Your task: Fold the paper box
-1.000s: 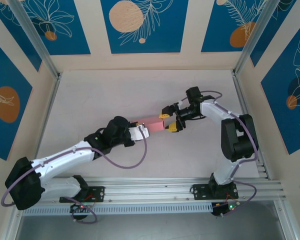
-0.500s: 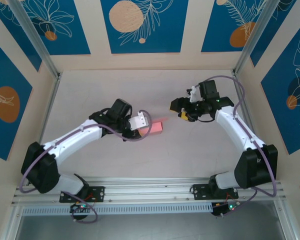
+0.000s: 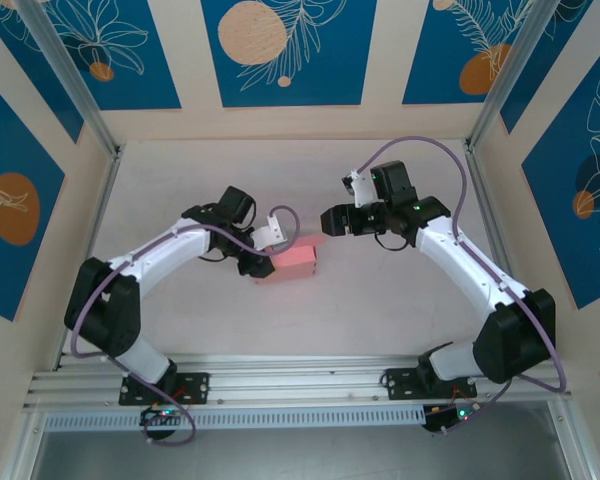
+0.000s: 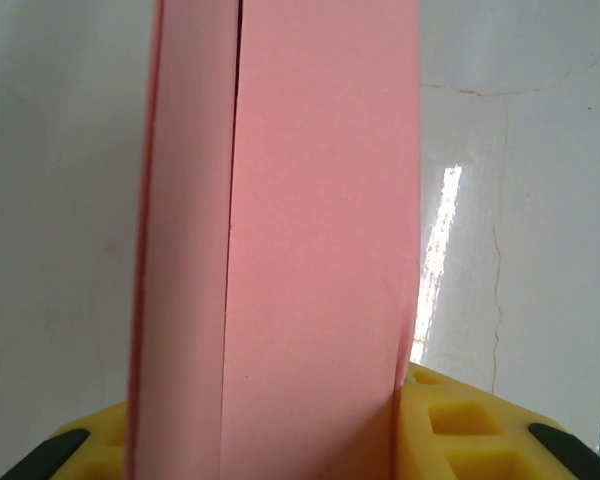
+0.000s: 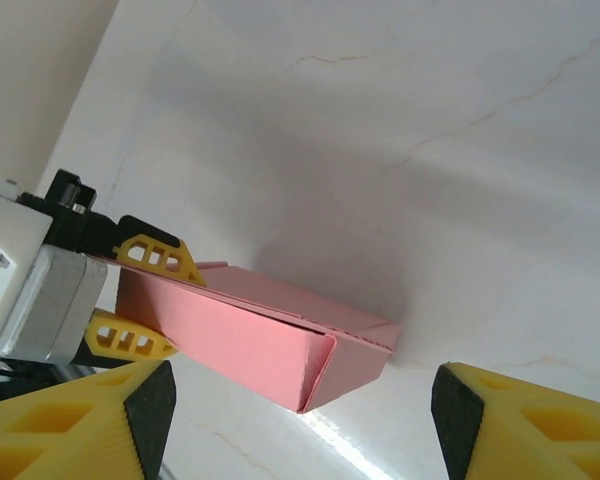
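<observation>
The paper box [image 3: 294, 262] is a salmon-pink rectangular box held up above the pale table near the middle. My left gripper [image 3: 267, 257] is shut on its left end. In the left wrist view the paper box [image 4: 310, 240] stands between my yellow fingers [image 4: 460, 435]. The right wrist view shows the paper box [image 5: 245, 335] from its free end, where the end flap sits slightly ajar, with the left gripper's fingers [image 5: 158, 255] clamping the far end. My right gripper [image 3: 329, 222] hovers just right of the box, open, with nothing between its fingers [image 5: 535, 420].
Pale walls with blue panels [image 3: 285, 50] close in the table on three sides. Metal posts [image 3: 495, 95] stand at the back corners. An aluminium rail [image 3: 310, 375] with both arm bases runs along the near edge.
My right gripper moved up from beside the box's right end. The left arm swung and turned the box, which now shows a broader face.
</observation>
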